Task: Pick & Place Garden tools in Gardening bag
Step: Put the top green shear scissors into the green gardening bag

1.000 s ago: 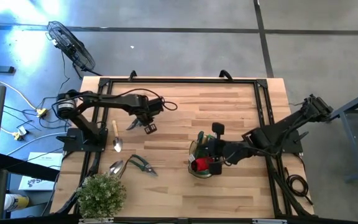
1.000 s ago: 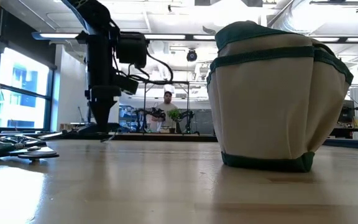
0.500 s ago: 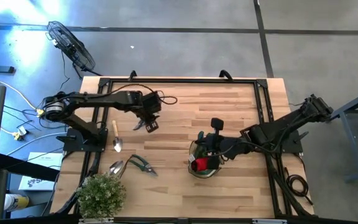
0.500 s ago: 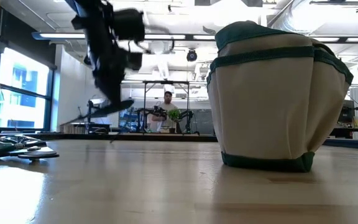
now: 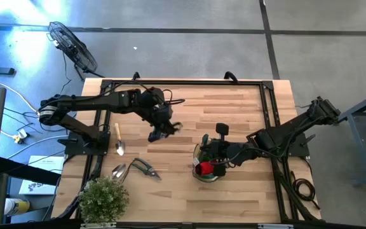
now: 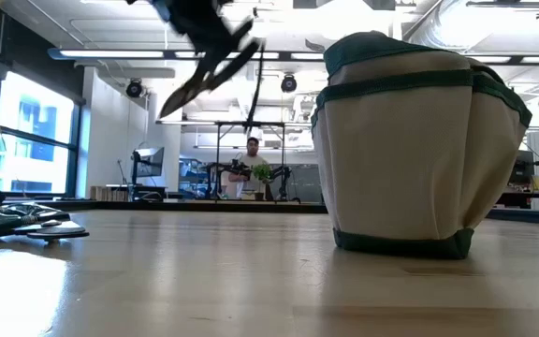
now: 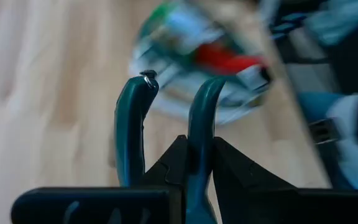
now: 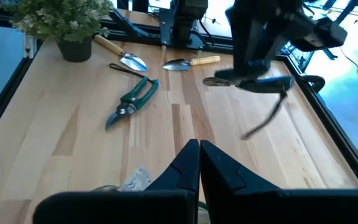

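My left gripper (image 5: 161, 129) hangs high over the table's middle, shut on green-handled pruners (image 6: 206, 67), left of the gardening bag (image 5: 207, 166). The bag stands upright on its base (image 6: 402, 245), a red piece (image 5: 203, 168) inside it. My right gripper (image 8: 199, 163) is shut at the bag's mouth. More garden tools lie flat at the near left: a wooden-handled trowel (image 5: 118, 141), a silver scoop (image 5: 118, 170) and second pruners (image 5: 146, 168). My left gripper pinches one green handle of the pruners (image 7: 199, 127) between its two fingers. The other handle (image 7: 131, 124) stands free beside them. Both handle ends point ahead toward the bag. The pruners are lifted clear, tilted, with the pointed end (image 6: 171, 105) lowest. My right gripper: whether it touches the bag, I cannot tell.
A bushy potted plant (image 5: 103, 198) stands at the near left corner. A black frame (image 5: 183, 83) runs round the table's edges. Bare wood lies between the loose tools and the bag. A person (image 6: 253, 164) stands far off in the room behind.
My left gripper has risen well above the table and gone right, toward the bag, rolling and tipping from pointing down to a shallower slant. The pruners have come up with it, from just above the tabletop to high in the air, and now hang tilted.
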You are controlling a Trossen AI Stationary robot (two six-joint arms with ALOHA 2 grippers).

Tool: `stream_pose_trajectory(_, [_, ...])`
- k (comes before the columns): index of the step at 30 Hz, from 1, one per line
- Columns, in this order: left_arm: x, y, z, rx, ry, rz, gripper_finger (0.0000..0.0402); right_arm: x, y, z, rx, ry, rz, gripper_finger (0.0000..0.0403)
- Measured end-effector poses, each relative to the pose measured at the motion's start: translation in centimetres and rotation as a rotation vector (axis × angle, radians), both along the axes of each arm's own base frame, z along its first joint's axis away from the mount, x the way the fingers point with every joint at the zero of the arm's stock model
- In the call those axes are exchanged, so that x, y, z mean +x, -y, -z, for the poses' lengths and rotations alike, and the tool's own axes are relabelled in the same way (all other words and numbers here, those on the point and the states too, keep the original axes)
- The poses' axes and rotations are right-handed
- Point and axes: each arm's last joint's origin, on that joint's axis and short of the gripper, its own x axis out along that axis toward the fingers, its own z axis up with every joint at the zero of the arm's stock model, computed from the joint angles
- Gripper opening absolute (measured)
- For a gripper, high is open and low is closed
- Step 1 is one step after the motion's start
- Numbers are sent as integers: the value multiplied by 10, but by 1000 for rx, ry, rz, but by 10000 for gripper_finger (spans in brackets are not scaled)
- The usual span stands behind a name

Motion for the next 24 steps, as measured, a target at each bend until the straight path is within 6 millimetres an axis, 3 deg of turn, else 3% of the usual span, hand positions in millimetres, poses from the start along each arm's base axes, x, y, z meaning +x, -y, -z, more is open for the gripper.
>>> stream_pose_trajectory(6, [6,12,-19,-33,220,215,37,1,-5,-5,18,53,-15,3])
stream_pose_trajectory(12, [9,19,-33,-116,385,417,37,3,-19,-22,9,203,-188,3])
stream_pose_trajectory(16, [10,23,-36,-105,422,447,37,1,-24,-24,20,219,-233,3])
stream_pose_trajectory(20, [9,22,-34,-105,411,439,37,14,-22,-20,44,254,-211,6])
stream_pose_trajectory(24, [9,22,-34,-116,407,455,37,19,-13,-21,46,264,-180,34])
